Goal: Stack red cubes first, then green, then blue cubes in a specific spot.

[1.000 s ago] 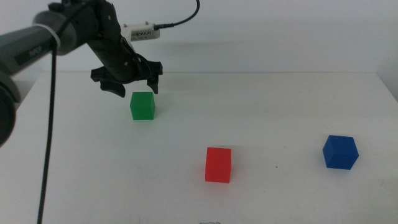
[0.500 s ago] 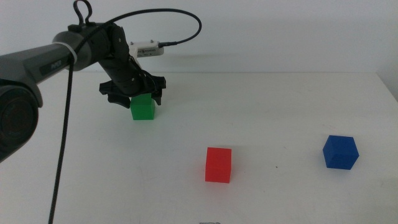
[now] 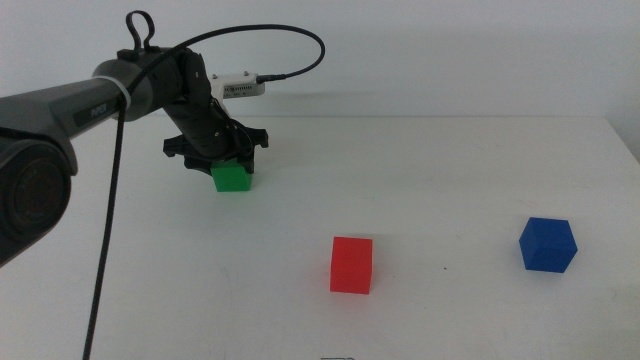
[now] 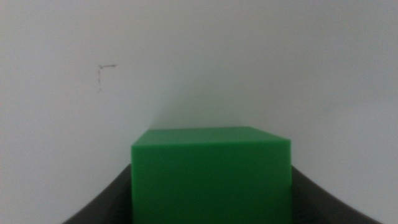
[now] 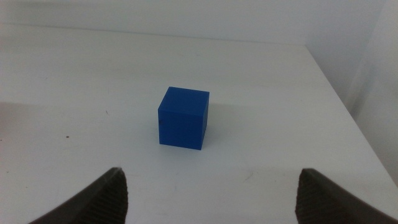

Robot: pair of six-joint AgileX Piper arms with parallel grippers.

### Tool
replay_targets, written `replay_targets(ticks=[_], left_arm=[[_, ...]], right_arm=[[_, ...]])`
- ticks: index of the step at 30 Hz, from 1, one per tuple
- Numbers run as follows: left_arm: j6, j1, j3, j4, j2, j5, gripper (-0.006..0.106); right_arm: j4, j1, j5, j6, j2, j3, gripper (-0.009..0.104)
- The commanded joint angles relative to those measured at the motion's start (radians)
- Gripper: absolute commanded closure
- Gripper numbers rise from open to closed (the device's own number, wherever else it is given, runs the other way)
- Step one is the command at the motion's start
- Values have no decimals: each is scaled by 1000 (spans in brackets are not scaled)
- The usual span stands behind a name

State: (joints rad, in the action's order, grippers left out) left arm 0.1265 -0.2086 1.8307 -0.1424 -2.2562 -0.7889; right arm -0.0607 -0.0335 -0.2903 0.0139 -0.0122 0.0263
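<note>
The green cube [image 3: 232,178] sits on the white table at the back left. My left gripper [image 3: 226,160] is lowered over it with its jaws closed on its sides. In the left wrist view the green cube [image 4: 210,177] fills the gap between the dark jaws. The red cube [image 3: 351,265] stands alone at the middle front. The blue cube [image 3: 547,245] stands at the right, and it also shows in the right wrist view [image 5: 183,117]. My right gripper [image 5: 211,199] is open and empty, short of the blue cube and out of the middle view.
The table's right edge [image 3: 625,150] runs just beyond the blue cube. The left arm's black cable [image 3: 105,240] hangs down over the left side of the table. A small pencil mark [image 4: 102,71] is on the tabletop beyond the green cube.
My left gripper has come down from just above and behind the green cube and its jaws have closed on the cube. The cubes have not moved.
</note>
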Motion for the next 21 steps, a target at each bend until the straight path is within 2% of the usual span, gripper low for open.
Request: replay_targets(ticks=[1,2,5,8,15,21], left_arm=[[1,-1,31,-18,63,30,72],[1,-1,31,-18,93,-4,90],[10,-7,31,-18,142,-42,102],[44,-35,11,24,210,-67,102],[330,-175,-217,273,436,-34,102],[570,-341,-345,324,540,-58,102]], right_arm=[[-8,8,74,-4,-15,-10,3],[-8,8,74,-4,-15,-10,3],[-8,8,74,-4,-15,-10,3],[-8,8,74,-4,-15,-10,3],[-8,8,74,-4,-15,-10,3],[-8,8,74,-4,-15,-10,3]])
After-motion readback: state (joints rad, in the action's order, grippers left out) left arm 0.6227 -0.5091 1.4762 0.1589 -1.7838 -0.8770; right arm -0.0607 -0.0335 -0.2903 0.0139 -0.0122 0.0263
